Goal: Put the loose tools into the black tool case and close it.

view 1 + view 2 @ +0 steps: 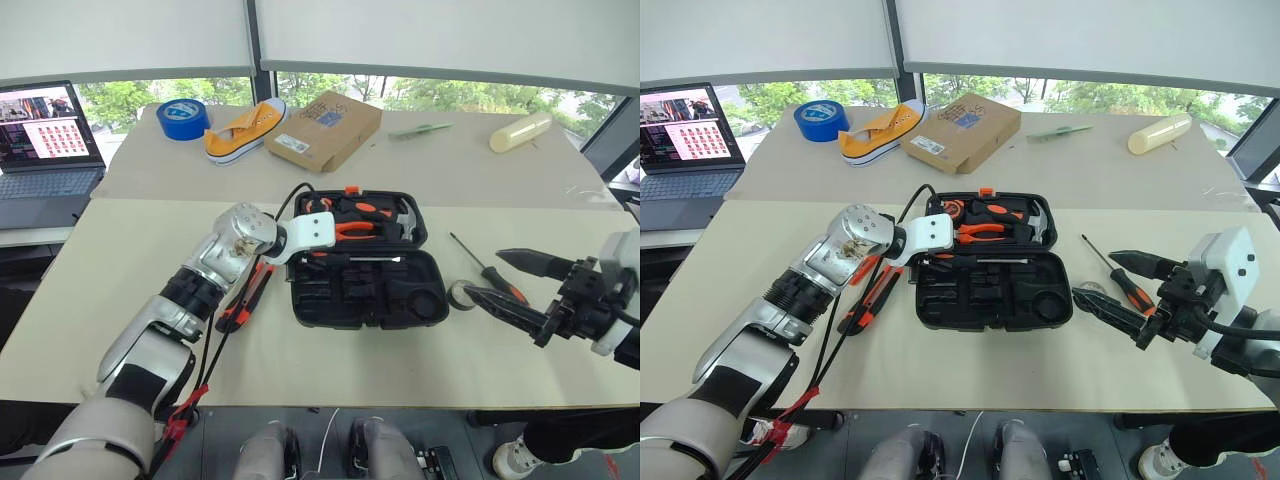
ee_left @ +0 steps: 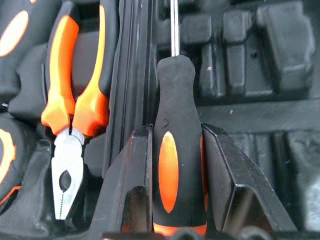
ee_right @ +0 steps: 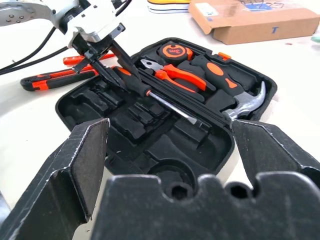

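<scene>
The case [image 1: 365,300] lies open on the worktop [image 1: 120,260]. The left tool [image 3: 107,65] is clamped on a screwdriver [image 2: 177,150] over the case's hinge line, beside the pliers [image 2: 75,100]. The right tool [image 1: 520,285] hangs with fingers wide apart, holding nothing. A second screwdriver [image 1: 485,268] and small tape roll [image 1: 460,293] lie right of the case; the knife [image 1: 245,300] lies left. The tape measure [image 3: 172,51] reads "3m".
</scene>
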You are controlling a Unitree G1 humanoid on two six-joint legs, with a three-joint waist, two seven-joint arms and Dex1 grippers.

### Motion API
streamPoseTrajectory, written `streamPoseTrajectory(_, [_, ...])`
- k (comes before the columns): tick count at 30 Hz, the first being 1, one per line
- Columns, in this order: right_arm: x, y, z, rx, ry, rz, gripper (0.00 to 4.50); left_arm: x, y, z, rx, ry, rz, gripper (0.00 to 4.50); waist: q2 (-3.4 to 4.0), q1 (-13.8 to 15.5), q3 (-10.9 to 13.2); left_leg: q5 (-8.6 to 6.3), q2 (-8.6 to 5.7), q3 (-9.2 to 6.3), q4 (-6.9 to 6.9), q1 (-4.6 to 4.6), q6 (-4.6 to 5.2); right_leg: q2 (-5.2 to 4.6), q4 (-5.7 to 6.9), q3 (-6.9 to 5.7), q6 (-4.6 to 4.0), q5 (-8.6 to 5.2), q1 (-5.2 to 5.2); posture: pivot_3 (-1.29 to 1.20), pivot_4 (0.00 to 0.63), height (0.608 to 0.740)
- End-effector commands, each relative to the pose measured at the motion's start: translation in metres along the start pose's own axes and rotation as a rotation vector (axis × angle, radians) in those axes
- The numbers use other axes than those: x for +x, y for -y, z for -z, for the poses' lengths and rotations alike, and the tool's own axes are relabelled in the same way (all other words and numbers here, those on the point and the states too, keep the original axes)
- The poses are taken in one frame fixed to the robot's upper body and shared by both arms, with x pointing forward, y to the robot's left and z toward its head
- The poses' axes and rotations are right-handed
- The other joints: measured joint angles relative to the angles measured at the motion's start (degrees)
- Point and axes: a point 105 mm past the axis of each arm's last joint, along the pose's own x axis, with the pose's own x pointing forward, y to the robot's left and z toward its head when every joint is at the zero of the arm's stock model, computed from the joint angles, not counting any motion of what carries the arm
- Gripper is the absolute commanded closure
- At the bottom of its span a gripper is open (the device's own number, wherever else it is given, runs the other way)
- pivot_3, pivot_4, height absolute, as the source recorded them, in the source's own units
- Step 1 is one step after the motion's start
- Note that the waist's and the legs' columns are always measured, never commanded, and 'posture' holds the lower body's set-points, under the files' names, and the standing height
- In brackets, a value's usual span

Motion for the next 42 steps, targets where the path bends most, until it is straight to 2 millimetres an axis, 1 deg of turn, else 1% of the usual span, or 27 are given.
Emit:
streamPoseTrajectory(1, [-0.002,-0.001,-0.01,-0.039,0.032,0.012,0.0,-0.005,-0.006,-0.009,0.059,0.024,-0.011,3.54,0.0,0.06,0.0,0.0,0.0,0.0,0.02,0.0,0.01,-0.01,0.0,0.0,0.01,0.0,0.0,0.0,0.15,0.731])
streamPoseTrajectory(5, [-0.001,-0.002,-0.009,-0.036,0.034,0.011,0.0,-0.001,-0.005,-0.009,0.064,0.029,-0.007,3.54,0.0,0.08,0.0,-0.02,0.0,-0.01,0.04,-0.01,0.03,-0.01,0.0,0.04,0.01,0.0,0.0,0.0,0.15,0.731])
streamPoseTrajectory(9, [0.001,-0.004,-0.009,-0.036,0.039,0.001,0.0,0.001,-0.009,-0.01,0.055,0.031,-0.021,3.54,0.0,0.08,0.0,-0.02,0.0,-0.01,0.05,-0.01,0.03,-0.01,0.01,0.03,0.02,0.01,0.01,0.0,0.15,0.731])
streamPoseTrajectory(11, [0.002,-0.005,-0.009,-0.035,0.042,-0.006,0.0,0.0,-0.013,-0.015,0.034,0.048,-0.029,2.53,0.0,0.17,0.0,-0.02,0.0,-0.01,0.05,-0.01,0.04,-0.01,0.01,0.03,0.02,0.01,0.01,0.0,0.15,0.731])
streamPoseTrajectory(12, [0.002,-0.005,-0.009,-0.035,0.043,-0.008,0.0,-0.001,-0.014,-0.018,0.028,0.059,-0.029,2.3,0.0,0.34,0.0,-0.02,0.0,-0.01,0.06,-0.01,0.04,-0.01,0.01,0.03,0.02,0.01,0.02,0.0,0.15,0.731])
streamPoseTrajectory(14, [0.002,-0.006,-0.01,-0.033,0.045,-0.011,0.0,-0.004,-0.015,-0.025,0.029,0.081,-0.025,1.6,-0.01,0.5,0.0,-0.04,0.0,-0.03,0.11,-0.02,0.07,-0.02,0.02,0.04,0.03,0.01,0.04,0.0,0.15,0.731])
streamPoseTrajectory(15, [0.002,-0.006,-0.009,-0.033,0.045,-0.013,0.0,-0.005,-0.014,-0.028,0.032,0.09,-0.023,1.34,0.0,0.49,0.0,-0.04,-0.01,-0.02,0.12,-0.02,0.08,-0.02,0.02,0.04,0.04,0.02,0.04,0.0,0.15,0.731])
streamPoseTrajectory(16, [0.002,-0.006,-0.009,-0.032,0.045,-0.015,0.0,-0.007,-0.015,-0.031,0.037,0.099,-0.026,0.92,0.0,0.46,0.0,-0.05,-0.01,-0.02,0.13,-0.02,0.09,-0.02,0.02,0.04,0.05,0.02,0.04,0.0,0.15,0.731])
streamPoseTrajectory(18, [0.002,-0.006,-0.009,-0.031,0.044,-0.017,0.0,-0.009,-0.016,-0.035,0.047,0.109,-0.039,0.27,0.0,0.45,0.0,-0.05,0.0,-0.02,0.12,-0.03,0.1,-0.02,0.02,0.07,0.05,0.02,0.02,0.0,0.15,0.731])
streamPoseTrajectory(19, [0.002,-0.006,-0.009,-0.03,0.044,-0.019,0.0,-0.01,-0.016,-0.037,0.053,0.114,-0.044,0.04,0.0,0.46,0.0,-0.05,0.0,-0.02,0.12,-0.03,0.1,-0.01,0.02,0.07,0.05,0.02,0.02,0.0,0.15,0.731])
streamPoseTrajectory(23, [0.003,-0.006,-0.009,-0.027,0.049,-0.026,0.0,-0.01,-0.016,-0.041,0.054,0.127,-0.051,0.04,0.0,0.48,0.0,-0.05,-0.02,-0.01,0.12,-0.04,0.1,-0.01,0.01,0.04,0.05,0.03,0.03,0.0,0.15,0.731])
streamPoseTrajectory(26, [0.004,-0.004,-0.007,-0.028,0.045,-0.024,0.0,-0.003,-0.013,-0.036,0.065,0.108,-0.034,0.82,0.0,0.46,0.0,-0.05,-0.02,-0.01,0.13,-0.03,0.1,-0.01,0.02,0.04,0.06,0.03,0.03,0.0,0.15,0.731])
streamPoseTrajectory(27, [0.005,-0.003,-0.005,-0.03,0.041,-0.023,0.0,-0.001,-0.013,-0.033,0.063,0.1,-0.034,1.16,0.0,0.47,0.0,-0.05,-0.02,0.0,0.13,-0.03,0.1,-0.01,0.02,0.03,0.06,0.03,0.03,0.0,0.15,0.731])
streamPoseTrajectory(29, [0.006,-0.001,-0.005,-0.017,0.055,-0.013,0.0,0.003,-0.013,-0.03,0.056,0.093,-0.037,2.0,0.0,0.47,0.0,-0.05,-0.02,-0.01,0.13,-0.03,0.1,-0.01,0.02,0.04,0.06,0.03,0.03,0.0,0.15,0.731])
streamPoseTrajectory(31, [0.005,0.001,-0.007,0.0,0.072,-0.005,0.0,0.006,-0.013,-0.027,0.043,0.09,-0.033,2.71,0.0,0.42,0.0,-0.05,-0.03,0.0,0.14,-0.03,0.1,0.0,0.01,0.03,0.06,0.03,0.03,0.0,0.15,0.731])
streamPoseTrajectory(35, [0.004,0.0,-0.005,0.009,0.069,-0.003,0.0,0.01,-0.013,-0.026,0.029,0.094,-0.029,4.29,0.0,0.51,0.0,-0.05,-0.03,-0.01,0.13,-0.04,0.1,0.0,0.01,0.01,0.06,0.03,0.02,0.0,0.15,0.731])
streamPoseTrajectory(36, [0.004,-0.001,-0.004,0.013,0.068,-0.003,0.0,0.011,-0.012,-0.026,0.026,0.097,-0.027,4.47,-0.01,0.59,0.0,-0.05,-0.03,-0.01,0.13,-0.03,0.1,0.0,0.01,0.01,0.06,0.03,0.03,0.0,0.15,0.731])
streamPoseTrajectory(38, [0.004,-0.002,-0.003,0.017,0.068,-0.004,0.0,0.011,-0.012,-0.026,0.024,0.099,-0.024,4.47,0.0,0.61,0.0,-0.06,-0.04,0.0,0.16,-0.03,0.12,-0.01,0.01,0.01,0.08,0.04,0.04,0.0,0.15,0.731])
streamPoseTrajectory(42, [0.004,0.0,-0.004,0.022,0.073,-0.002,0.0,0.017,-0.008,-0.021,0.04,0.064,-0.014,4.47,0.0,0.59,0.0,-0.07,-0.04,-0.01,0.16,-0.02,0.12,0.0,0.02,0.02,0.08,0.04,0.04,0.0,0.15,0.731])
